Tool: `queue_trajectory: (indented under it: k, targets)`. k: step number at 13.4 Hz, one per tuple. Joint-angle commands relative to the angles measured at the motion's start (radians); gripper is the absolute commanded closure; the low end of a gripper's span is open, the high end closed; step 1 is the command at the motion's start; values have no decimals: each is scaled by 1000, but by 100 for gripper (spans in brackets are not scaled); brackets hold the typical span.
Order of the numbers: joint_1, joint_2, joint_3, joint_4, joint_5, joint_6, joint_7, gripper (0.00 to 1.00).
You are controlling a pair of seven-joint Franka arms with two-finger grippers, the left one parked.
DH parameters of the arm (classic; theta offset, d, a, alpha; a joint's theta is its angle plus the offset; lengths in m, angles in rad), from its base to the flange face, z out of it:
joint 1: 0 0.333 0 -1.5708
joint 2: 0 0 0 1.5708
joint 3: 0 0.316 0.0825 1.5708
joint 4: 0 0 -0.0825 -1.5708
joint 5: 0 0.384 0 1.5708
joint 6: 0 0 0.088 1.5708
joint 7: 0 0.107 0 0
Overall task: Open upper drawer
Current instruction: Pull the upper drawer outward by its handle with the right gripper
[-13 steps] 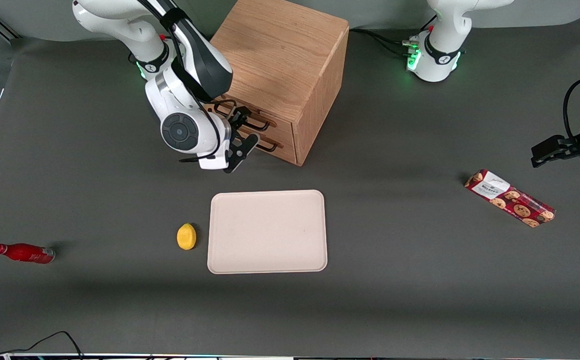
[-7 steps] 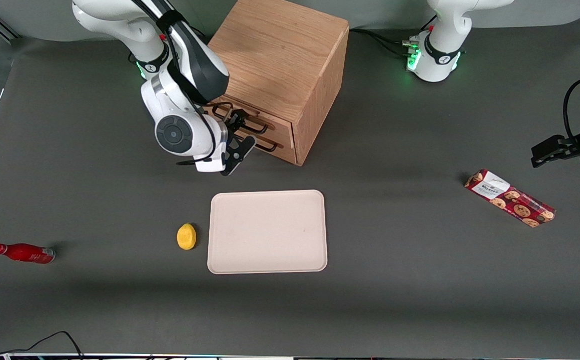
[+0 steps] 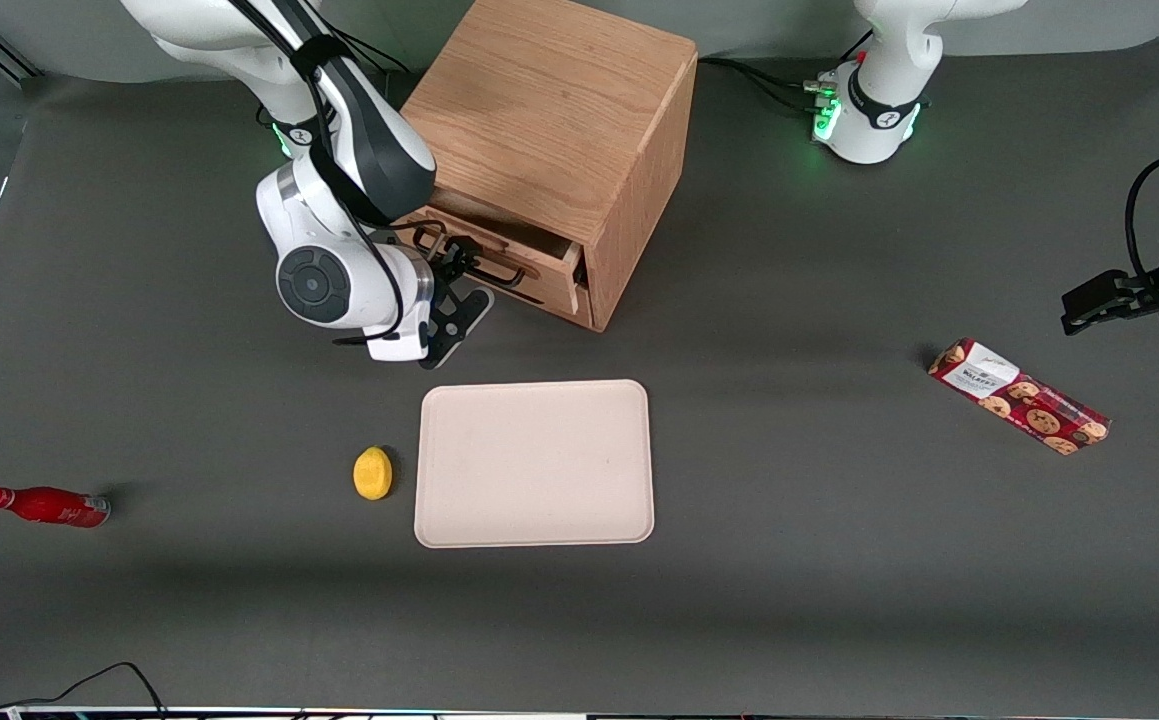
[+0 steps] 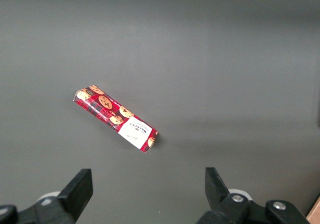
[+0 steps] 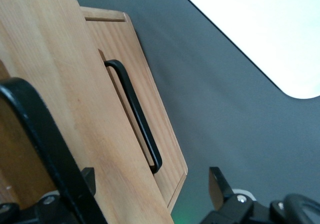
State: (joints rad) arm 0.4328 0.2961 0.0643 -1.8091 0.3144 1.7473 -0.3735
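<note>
The upper drawer (image 3: 524,262) projects partway from the cabinet (image 3: 549,130), its front edge overhanging the lower drawer (image 5: 145,119). The gripper (image 3: 451,262) has its fingers hooked around the handle (image 5: 45,139); closure cannot be determined. Bare table (image 3: 789,560) separates drawer and tray (image 3: 535,462).

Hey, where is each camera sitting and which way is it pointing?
Front: above the table, looking down at cabinet, tray and both arms; gripper at the upper drawer.
Right wrist: on the working arm, close on the drawer fronts; open gripper fingers show.
Left wrist: on the parked arm, looking down at the cookie box.
Shared: front and right wrist both show the tray.
</note>
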Motion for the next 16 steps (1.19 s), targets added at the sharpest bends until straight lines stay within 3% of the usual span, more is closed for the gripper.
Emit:
queue_trajectory:
  k: [1, 16]
  targets:
    - [-17, 55, 3, 54, 14, -2, -59, 0]
    - [-83, 133, 0, 174, 14, -8, -143, 0]
